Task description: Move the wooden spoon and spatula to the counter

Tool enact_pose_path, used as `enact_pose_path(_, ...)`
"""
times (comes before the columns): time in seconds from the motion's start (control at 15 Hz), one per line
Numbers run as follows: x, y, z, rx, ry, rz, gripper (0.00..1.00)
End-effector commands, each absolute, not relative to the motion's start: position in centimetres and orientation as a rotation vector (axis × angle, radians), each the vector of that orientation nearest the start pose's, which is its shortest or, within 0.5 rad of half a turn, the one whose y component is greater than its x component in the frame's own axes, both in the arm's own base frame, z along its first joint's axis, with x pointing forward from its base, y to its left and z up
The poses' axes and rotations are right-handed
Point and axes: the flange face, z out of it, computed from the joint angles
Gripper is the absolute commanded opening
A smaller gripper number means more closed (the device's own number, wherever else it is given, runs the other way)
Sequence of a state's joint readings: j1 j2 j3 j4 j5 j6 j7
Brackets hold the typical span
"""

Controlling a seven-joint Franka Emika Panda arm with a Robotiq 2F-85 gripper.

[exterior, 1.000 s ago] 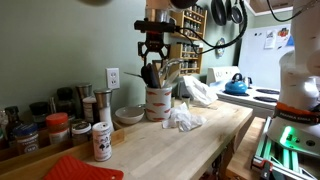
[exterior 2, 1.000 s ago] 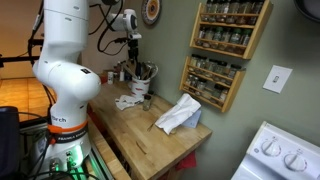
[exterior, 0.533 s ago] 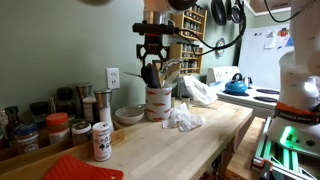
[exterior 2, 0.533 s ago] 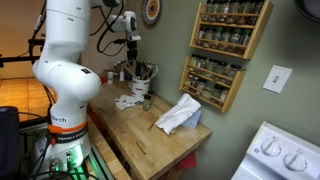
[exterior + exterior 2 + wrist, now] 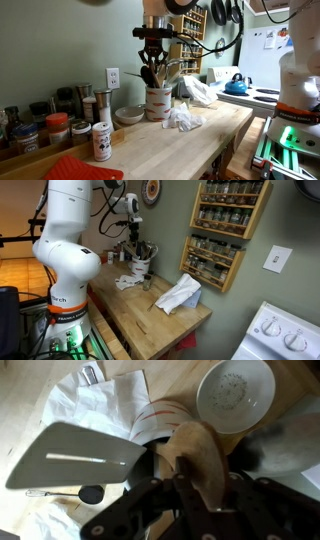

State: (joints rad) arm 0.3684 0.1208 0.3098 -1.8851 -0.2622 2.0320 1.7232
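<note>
A cream crock (image 5: 157,102) with red stripes stands on the wooden counter (image 5: 190,145) near the wall, full of utensils. My gripper (image 5: 153,64) hangs straight above it, also seen in an exterior view (image 5: 134,237). In the wrist view the gripper (image 5: 185,485) is shut on the pale rounded head of the wooden spoon (image 5: 195,455), which still stands in the crock (image 5: 160,420). A dark flat head, the spatula (image 5: 147,76), pokes out of the crock beside it. A grey slotted flat head (image 5: 80,455) fills the left of the wrist view.
A white bowl (image 5: 129,115) sits beside the crock, with crumpled white paper (image 5: 183,118) in front. Spice jars (image 5: 100,140) and a red cloth (image 5: 80,168) occupy the near end. A spice rack (image 5: 225,230) hangs on the wall; the white stove (image 5: 280,335) adjoins the counter.
The gripper's jaws stood open above the crock before; now they have closed on the wooden spoon's head. The arm has hardly shifted.
</note>
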Motion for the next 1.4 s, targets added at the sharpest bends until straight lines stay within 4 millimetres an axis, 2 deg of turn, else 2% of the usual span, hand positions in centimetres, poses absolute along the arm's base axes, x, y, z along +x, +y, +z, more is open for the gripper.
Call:
enact_pose_path(0.0,47.8,35.2,45.1,-2.811,1.477,-0.327,0.05)
enact_pose_path(0.4,47.7,34.4,47.4,-2.769,1.511,-0.327,0.06)
enact_pose_path(1.13,46.8,32.4,56.4,-2.659,1.574,-0.405,0.06)
enact_pose_path(1.33,46.7,32.1,58.1,-2.643,1.577,-0.382,0.06)
